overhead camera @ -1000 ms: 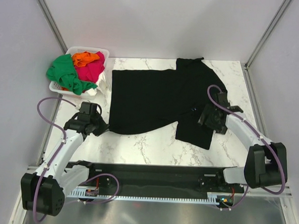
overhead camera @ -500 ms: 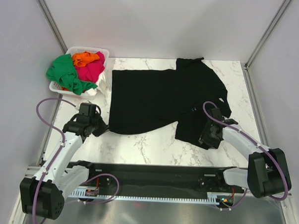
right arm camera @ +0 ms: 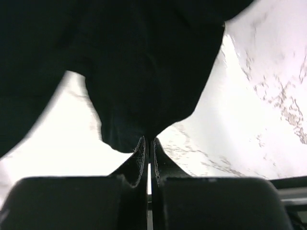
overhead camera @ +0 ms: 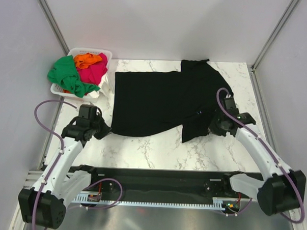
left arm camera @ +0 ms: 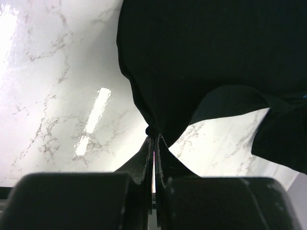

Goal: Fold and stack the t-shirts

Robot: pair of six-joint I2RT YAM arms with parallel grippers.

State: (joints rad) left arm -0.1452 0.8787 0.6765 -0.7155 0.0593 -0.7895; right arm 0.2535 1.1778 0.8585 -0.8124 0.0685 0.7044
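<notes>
The bench (overhead camera: 157,151) carries the black t-shirt (overhead camera: 154,100) spread across its middle, reaching toward the far right corner; a second ago a long flap of that shirt hangs down toward the near edge on the right, and now that flap is shorter, its near corner lifted off the marble and drawn back toward the far edge. The white basket (overhead camera: 90,52) sits at the far left corner, unchanged, with the green tee (overhead camera: 66,75) spilling over its rim beside the pink-red tee (overhead camera: 97,69) and the orange tee (overhead camera: 87,59).

The right end effector (right arm camera: 148,143) has dipped to the flap's near corner and come back up; its fingers are pressed together on a bunch of black cloth, which hangs from them clear of the bench. The left end effector (left arm camera: 153,143) has barely moved; it pinches the shirt's near left corner, fingers tight on the hem.

Judging from this, both near corners are now in hand, so the first fold of the black shirt looks underway; the basket's tees wait untouched.
</notes>
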